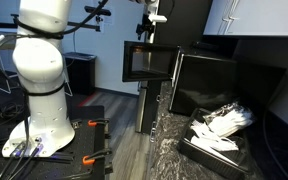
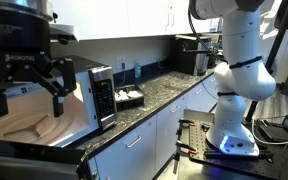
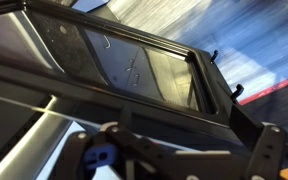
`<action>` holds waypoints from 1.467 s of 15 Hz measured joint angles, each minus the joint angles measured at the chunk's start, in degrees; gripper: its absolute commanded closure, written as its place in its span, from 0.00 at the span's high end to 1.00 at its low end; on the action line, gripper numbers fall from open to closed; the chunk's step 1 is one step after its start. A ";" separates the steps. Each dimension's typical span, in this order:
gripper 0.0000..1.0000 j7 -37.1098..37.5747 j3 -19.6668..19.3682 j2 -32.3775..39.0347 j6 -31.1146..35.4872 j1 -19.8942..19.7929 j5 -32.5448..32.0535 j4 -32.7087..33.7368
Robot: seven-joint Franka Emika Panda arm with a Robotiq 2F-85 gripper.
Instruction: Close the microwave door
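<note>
The black microwave (image 1: pixel 229 80) stands on the dark stone counter with its door (image 1: pixel 149 62) swung open. In an exterior view the lit inside (image 2: pixel 34 125) and the door (image 2: pixel 102 95) show. My gripper (image 1: pixel 150 18) hangs just above the door's top edge. It fills the near left of an exterior view (image 2: pixel 26 88), fingers spread and empty. In the wrist view the door's glass window (image 3: pixel 134 65) is very close, and my open fingers (image 3: pixel 184 160) frame the bottom.
A black tray of white items (image 1: pixel 196 146) lies on the counter in front of the microwave; it also shows in an exterior view (image 2: pixel 130 98). The robot base (image 1: pixel 39 120) stands on a black table beside the cabinets (image 2: pixel 149 140). Upper cabinets hang above.
</note>
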 measured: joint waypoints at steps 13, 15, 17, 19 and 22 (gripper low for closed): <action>0.60 -12.64 3.20 5.04 -0.58 7.15 -8.24 9.42; 0.45 -17.51 3.20 8.08 -0.55 7.12 -7.89 11.99; 0.30 -22.17 3.21 11.44 -0.54 7.13 -7.02 14.72; 0.15 -26.26 3.23 14.80 -0.56 7.20 -5.99 17.53; 0.00 -30.34 3.24 18.89 -1.33 7.59 -4.64 21.50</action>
